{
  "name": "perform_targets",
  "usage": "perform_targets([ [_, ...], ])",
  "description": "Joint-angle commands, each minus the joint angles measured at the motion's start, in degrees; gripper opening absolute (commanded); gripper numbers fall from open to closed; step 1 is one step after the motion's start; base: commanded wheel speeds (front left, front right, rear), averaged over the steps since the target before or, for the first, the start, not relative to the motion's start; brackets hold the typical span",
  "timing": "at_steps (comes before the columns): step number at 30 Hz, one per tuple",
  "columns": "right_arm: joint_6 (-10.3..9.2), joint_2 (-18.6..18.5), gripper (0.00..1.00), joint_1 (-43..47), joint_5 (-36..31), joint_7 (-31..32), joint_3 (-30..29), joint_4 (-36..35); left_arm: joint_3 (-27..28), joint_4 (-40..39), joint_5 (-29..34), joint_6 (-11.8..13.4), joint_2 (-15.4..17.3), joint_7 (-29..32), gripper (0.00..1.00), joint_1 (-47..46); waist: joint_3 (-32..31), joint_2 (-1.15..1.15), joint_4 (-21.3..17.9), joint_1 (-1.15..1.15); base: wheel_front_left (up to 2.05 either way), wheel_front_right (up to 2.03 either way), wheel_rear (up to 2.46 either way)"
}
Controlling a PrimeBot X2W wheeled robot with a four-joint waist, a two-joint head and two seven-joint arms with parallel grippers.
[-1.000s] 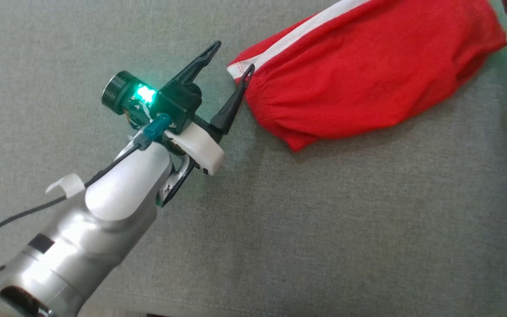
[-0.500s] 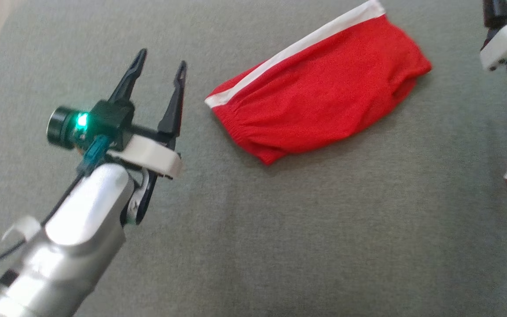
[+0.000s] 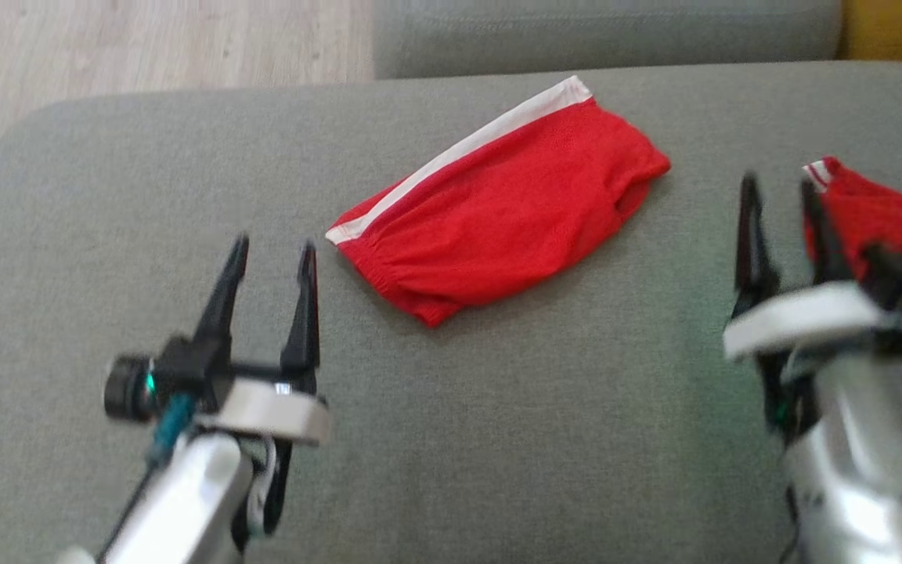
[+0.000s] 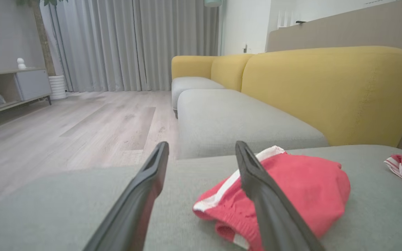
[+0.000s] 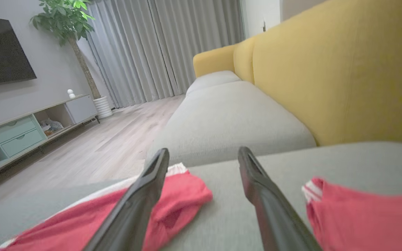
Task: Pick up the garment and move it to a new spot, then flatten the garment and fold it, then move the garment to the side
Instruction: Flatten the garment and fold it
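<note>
The second garment (image 3: 889, 219) runs off the right edge behind the blurred right gripper (image 3: 778, 184)

Matt red knit garment (image 3: 498, 227)

Head cam: top-down on grey seat (image 3: 498, 407); wrist cams: low, close, w/ red garment (image 3: 498, 211) shared.

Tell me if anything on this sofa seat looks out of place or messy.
Nothing is spilled or damaged. The folded red garment lies diagonally on the grey cushion, its near end bunched. A second red cloth sits crumpled at the cushion's right, beside the open right claw.
</note>
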Motion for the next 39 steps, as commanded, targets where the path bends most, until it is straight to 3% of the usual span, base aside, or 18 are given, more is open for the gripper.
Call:
perform_targets([
  [1,-0.05,1.31,1.0,1.53,-1.27,-0.61,-0.05,-4.06,3.85,-1.79,1.39,-0.07,0.06,-0.29,1.0,0.44,-0.94,0.0,-0.75,0.01,0.0,0.0,0.0],
  [4,-0.05,2.36,1.0,8.15,-2.6,-0.61,-0.83,-7.95,6.42,-2.2,4.19,-0.56,-2.01,-0.29,1.0,4.86,-1.67,0.0,-1.01,0.01,0.0,0.0,0.0],
  [8,-0.05,2.49,1.0,14.69,0.38,-0.62,0.83,-11.44,9.61,-2.37,7.24,-2.17,-4.64,-0.3,1.0,9.4,-2.02,0.0,-1.04,0.01,0.0,0.0,0.0],
  [16,-0.05,2.51,1.0,16.63,0.26,-0.14,0.65,-14.3,12.71,-1.35,11.61,-6.36,-7.77,-0.3,1.0,10.32,-0.66,0.0,0.24,0.01,0.0,0.0,0.0],
  [26,-0.05,2.52,1.0,5.4,-3.95,9.59,-2.38,-14.16,14.37,-0.52,15.98,-10.67,-10.93,-0.3,1.0,6.02,7.03,0.0,4.76,0.01,0.0,0.0,0.0],
  [33,-0.05,2.49,1.0,-7.36,-7.1,18.35,-10.46,-5.42,15.07,-0.01,17.7,-12.86,-12.83,-0.3,1.0,3.22,12.02,0.0,9.22,0.01,0.0,0.0,0.0],
  [39,-0.05,0.61,1.0,-15.49,-9.53,22.34,-15.95,4.7,15.41,0.16,18.63,-14.31,-14.06,-0.3,1.0,1.96,14.07,0.0,12.28,0.01,0.0,0.0,0.0],
])
